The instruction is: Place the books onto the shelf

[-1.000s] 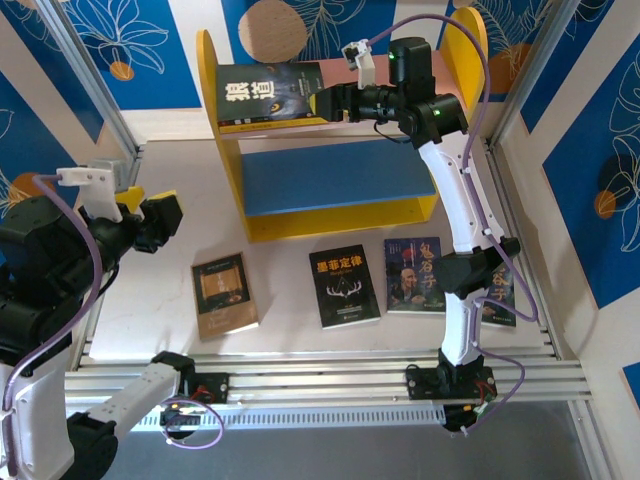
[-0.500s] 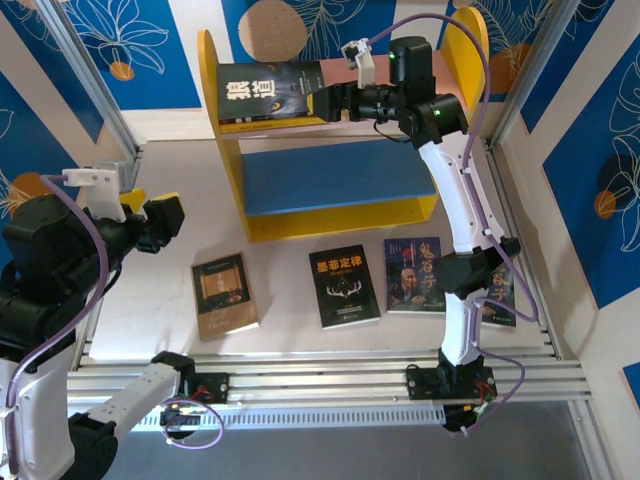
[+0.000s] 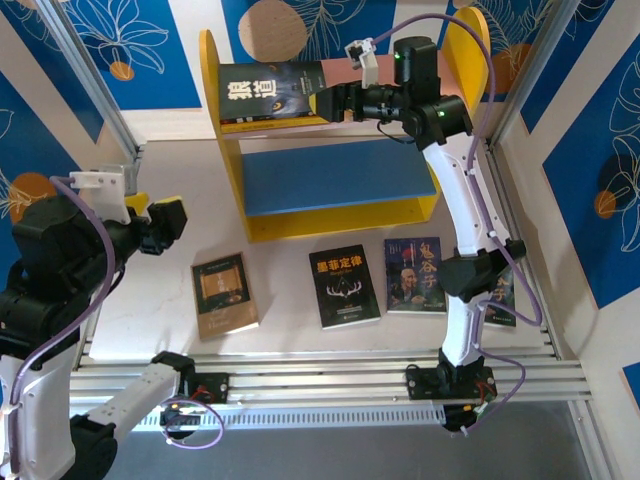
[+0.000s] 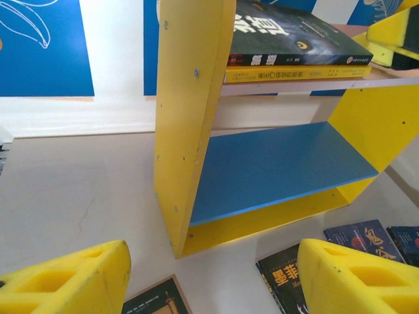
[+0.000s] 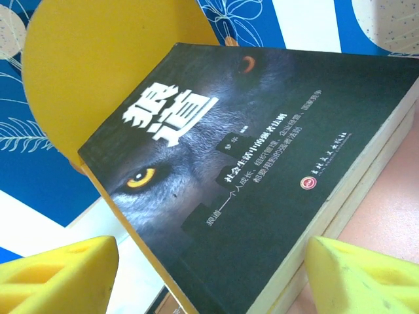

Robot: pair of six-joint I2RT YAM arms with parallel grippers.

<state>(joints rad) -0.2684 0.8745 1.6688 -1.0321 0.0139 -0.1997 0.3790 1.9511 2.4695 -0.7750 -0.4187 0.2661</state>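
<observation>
Top external, four books [image 3: 345, 286] loose, two shelved

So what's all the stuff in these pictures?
shelf: one, yellow sides, pink and blue boards, back of table
wolf book: one, black, flat on the pink board
yellow-edged book: one, under the wolf book
brown book: one, table, front left
black book: one, table, middle
dark blue book: one, beside the black book
half-hidden book: one, dark, behind right arm
table: one, whitish
left gripper: yellow fingers, open, above table
right gripper: open, at the wolf book
</observation>
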